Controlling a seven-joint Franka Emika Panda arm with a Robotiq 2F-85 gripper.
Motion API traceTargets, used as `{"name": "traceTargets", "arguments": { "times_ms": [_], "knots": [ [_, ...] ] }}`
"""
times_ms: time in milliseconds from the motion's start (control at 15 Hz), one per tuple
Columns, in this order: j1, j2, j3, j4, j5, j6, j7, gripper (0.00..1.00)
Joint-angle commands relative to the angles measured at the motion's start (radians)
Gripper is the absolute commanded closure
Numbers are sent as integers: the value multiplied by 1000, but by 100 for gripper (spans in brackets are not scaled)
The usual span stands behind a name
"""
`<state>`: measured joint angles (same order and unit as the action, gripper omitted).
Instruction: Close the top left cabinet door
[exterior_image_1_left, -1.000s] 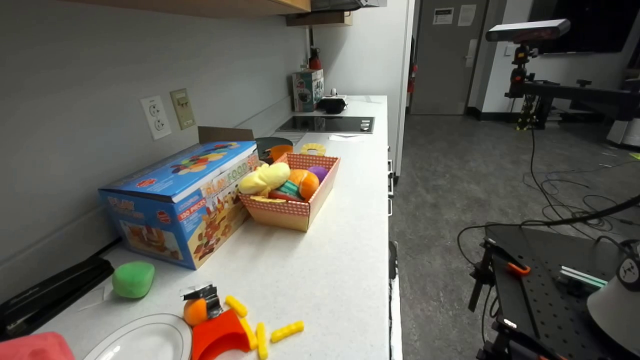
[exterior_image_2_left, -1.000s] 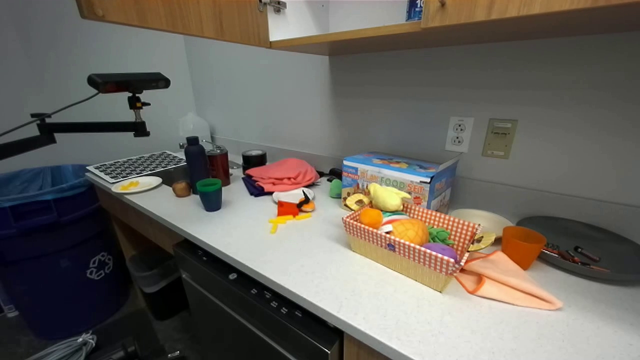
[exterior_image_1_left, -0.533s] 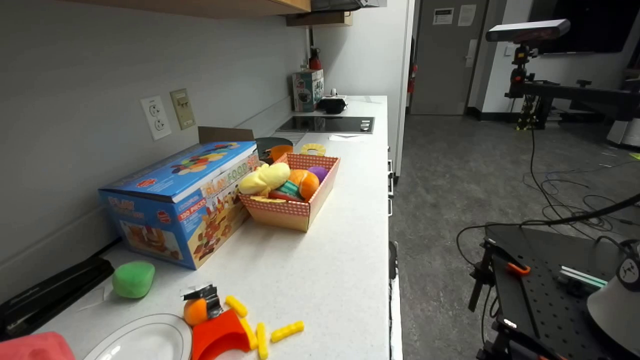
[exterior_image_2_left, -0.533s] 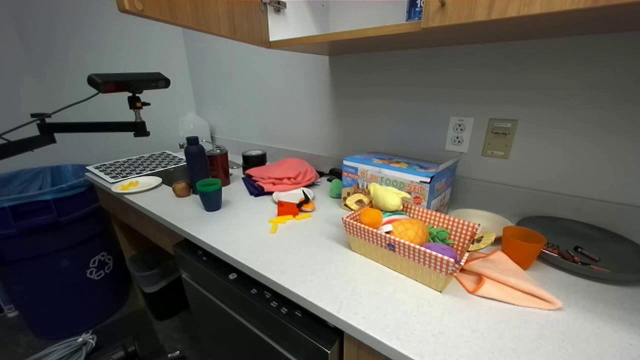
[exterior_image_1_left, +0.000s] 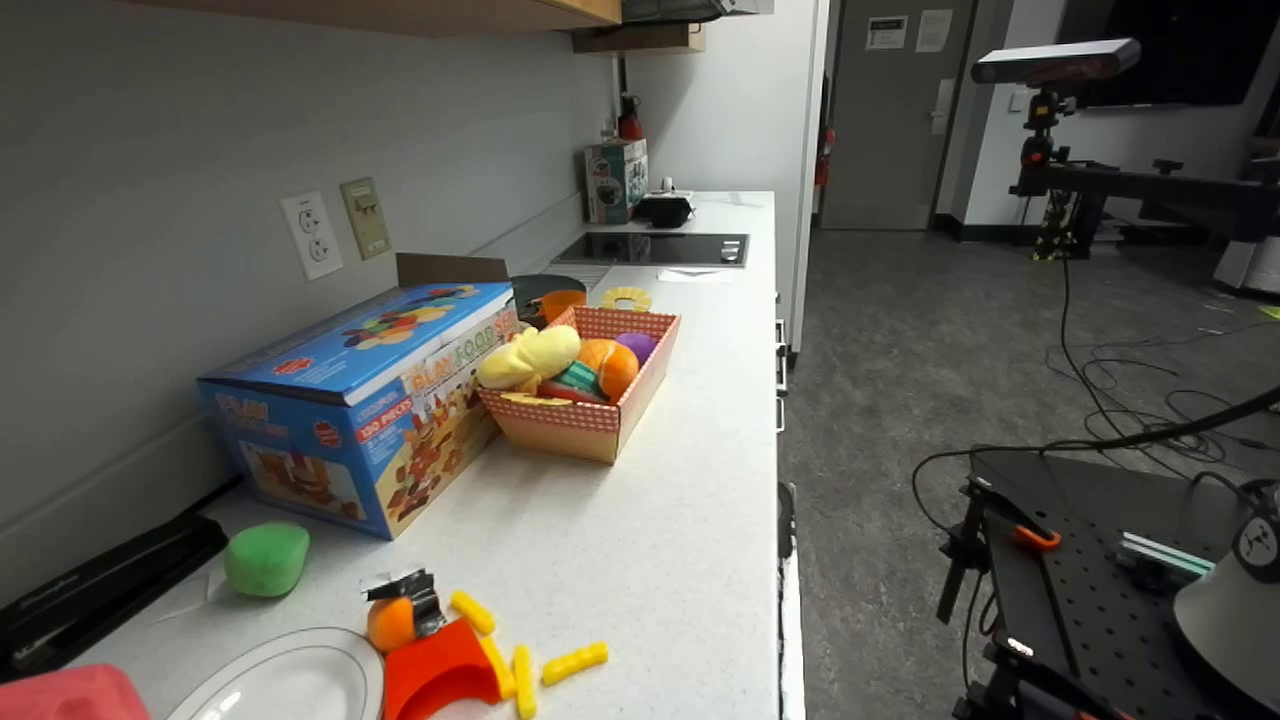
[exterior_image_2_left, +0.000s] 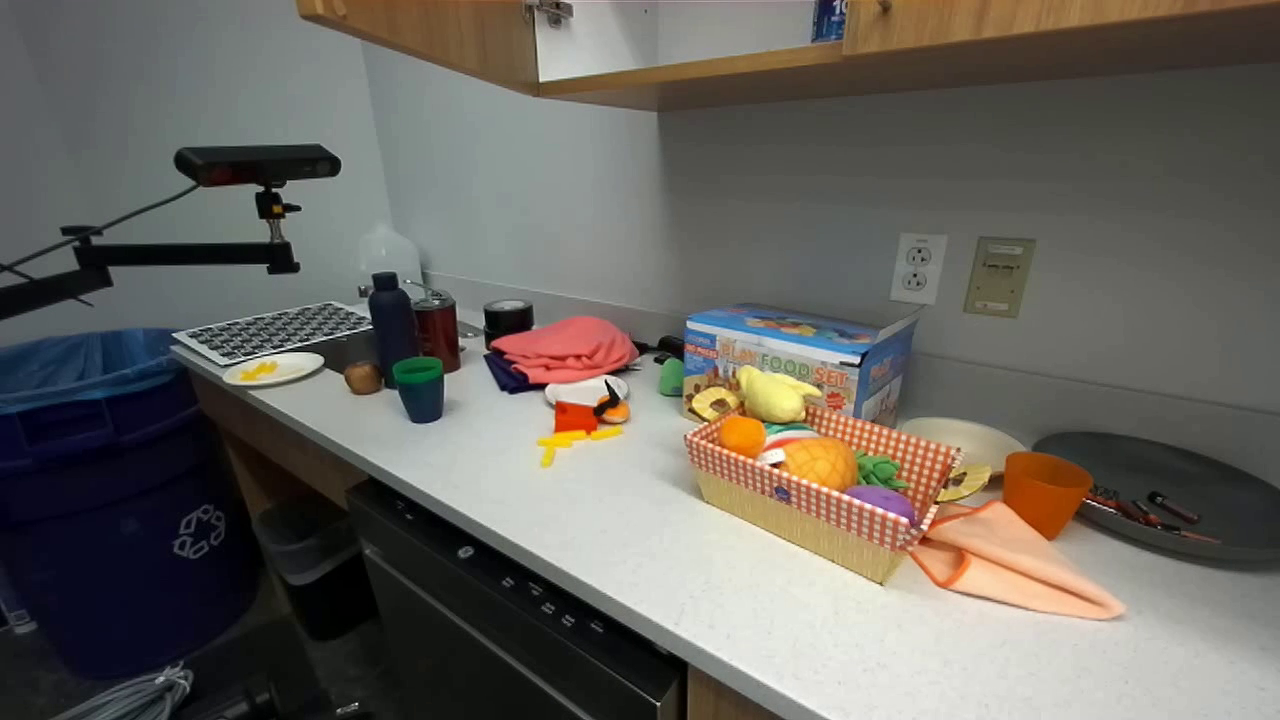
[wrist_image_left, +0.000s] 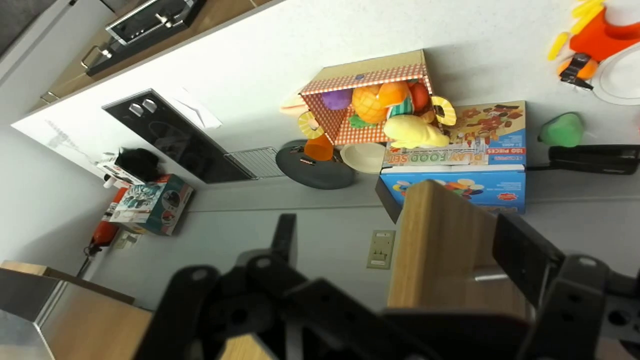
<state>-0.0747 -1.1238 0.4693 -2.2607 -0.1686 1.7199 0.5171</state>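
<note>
Spread pincer (wrist_image_left: 398, 225), cabinet door (wrist_image_left: 445, 245) between fingers (wrist_image_left: 525, 252), wrist view only

Checkered Basket (exterior_image_2_left: 800, 522) Shares White Counter (exterior_image_2_left: 560, 510)

A play food box (exterior_image_2_left: 775, 345) stands just beside the basket, a peach cloth (exterior_image_2_left: 1020, 572) at one end; well apart from the basket sit yellow sticks (exterior_image_1_left: 574, 663), a green-and-blue cup (exterior_image_2_left: 419, 392) and a dark bottle (exterior_image_2_left: 393, 322).

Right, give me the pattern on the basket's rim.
The rim has red-and-white checks, clearest in an exterior view.
</note>
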Motion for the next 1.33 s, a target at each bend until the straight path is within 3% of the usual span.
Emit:
{"name": "traceTargets", "arguments": {
  "times_ms": [0,267,933,1133,1267],
  "knots": [
    [2,3,0,3,-2,-3,3,0],
    [-13,3,-1,2,-12,31,18,0],
    [-262,111,-45,128,-186,317,235,0],
    [-291,149,-47,169,-186,347,275,0],
    [-273,177,-55,188,-174,377,276,0]
  ]
}}
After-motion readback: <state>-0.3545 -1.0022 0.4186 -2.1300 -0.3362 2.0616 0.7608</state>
